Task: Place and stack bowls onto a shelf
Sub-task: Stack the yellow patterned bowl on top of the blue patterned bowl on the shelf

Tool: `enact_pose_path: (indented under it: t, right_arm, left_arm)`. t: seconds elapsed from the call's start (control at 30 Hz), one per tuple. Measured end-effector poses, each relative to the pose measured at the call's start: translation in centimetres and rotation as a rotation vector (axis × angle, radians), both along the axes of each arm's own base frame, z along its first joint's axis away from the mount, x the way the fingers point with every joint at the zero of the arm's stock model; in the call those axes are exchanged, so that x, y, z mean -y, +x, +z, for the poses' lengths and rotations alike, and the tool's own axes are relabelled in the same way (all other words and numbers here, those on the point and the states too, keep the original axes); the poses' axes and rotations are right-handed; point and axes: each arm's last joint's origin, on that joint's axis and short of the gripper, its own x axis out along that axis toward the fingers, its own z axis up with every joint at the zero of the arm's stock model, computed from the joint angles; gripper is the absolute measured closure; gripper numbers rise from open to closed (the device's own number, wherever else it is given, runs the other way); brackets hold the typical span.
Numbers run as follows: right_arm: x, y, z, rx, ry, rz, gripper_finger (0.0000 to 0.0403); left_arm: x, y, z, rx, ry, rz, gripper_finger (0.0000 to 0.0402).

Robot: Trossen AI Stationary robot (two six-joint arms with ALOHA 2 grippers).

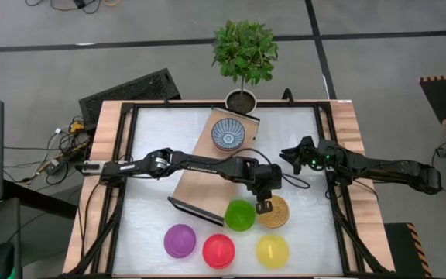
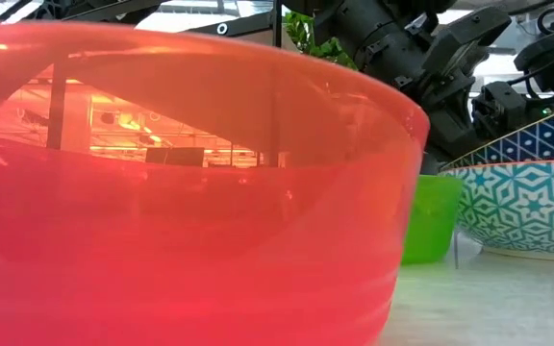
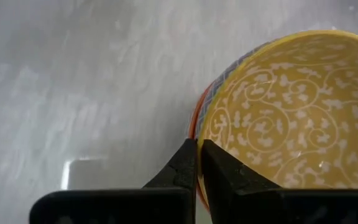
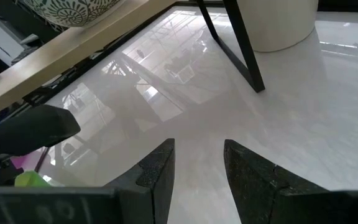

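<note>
Your left gripper (image 3: 198, 163) is pinching the golden bowl (image 3: 297, 112) rim, jaws closed on it, right gripper (image 4: 196, 163) is hovering near the shelf (image 1: 207, 174), jaws apart.

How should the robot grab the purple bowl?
Probably by its rim, coming straight down from above. The purple bowl sits upright and open on the table, apart from the red bowl, so one finger can slip inside and one outside.

1. The golden bowl (image 3: 291, 118) was yellow inside, with white scrolls.
2. The shelf (image 1: 204, 174) was light wood; its bowl (image 1: 228, 133) was blue and white.
3. Plain bowls: green (image 1: 240, 215), purple (image 1: 180, 241), red (image 1: 218, 250), yellow (image 1: 272, 250).
4. The bench (image 1: 145, 201) was white.
</note>
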Motion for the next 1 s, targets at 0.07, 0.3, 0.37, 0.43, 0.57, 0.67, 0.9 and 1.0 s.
enact_pose_path:
  t: [0.07, 0.3, 0.37, 0.43, 0.57, 0.67, 0.9, 1.0]
  right_arm:
    - [0.0, 0.0, 0.0, 0.0, 0.0, 0.0, 0.0239]
    - [0.0, 0.0, 0.0, 0.0, 0.0, 0.0, 0.0239]
    - [0.0, 0.0, 0.0, 0.0, -0.001, 0.0, 0.0239]
    - [0.0, 0.0, 0.0, 0.0, 0.0, 0.0, 0.0239]
    - [0.0, 0.0, 0.0, 0.0, -0.001, 0.0, 0.0239]
    - [0.0, 0.0, 0.0, 0.0, -0.001, 0.0, 0.0239]
    - [0.0, 0.0, 0.0, -0.001, -0.003, 0.0, 0.0239]
    - [0.0, 0.0, 0.0, -0.001, -0.004, 0.001, 0.0239]
  left_arm:
    - [0.0, 0.0, 0.3, 0.008, -0.009, 0.007, 0.0401]
    - [-0.7, -0.4, 2.0, 0.025, -0.015, 0.052, 0.0401]
    - [-0.9, -0.5, 2.4, 0.038, -0.014, 0.059, 0.0401]
    - [-1.2, -0.7, 3.2, 0.046, -0.019, 0.072, 0.0401]
    - [-1.7, -1.0, 4.4, 0.064, -0.039, 0.1, 0.0401]
    - [-1.9, -1.3, 5.8, 0.091, -0.055, 0.118, 0.0401]
    - [-2.0, -2.6, 9.5, 0.159, -0.095, 0.146, 0.0401]
    - [-2.0, -3.3, 11.3, 0.189, -0.126, 0.165, 0.0401]
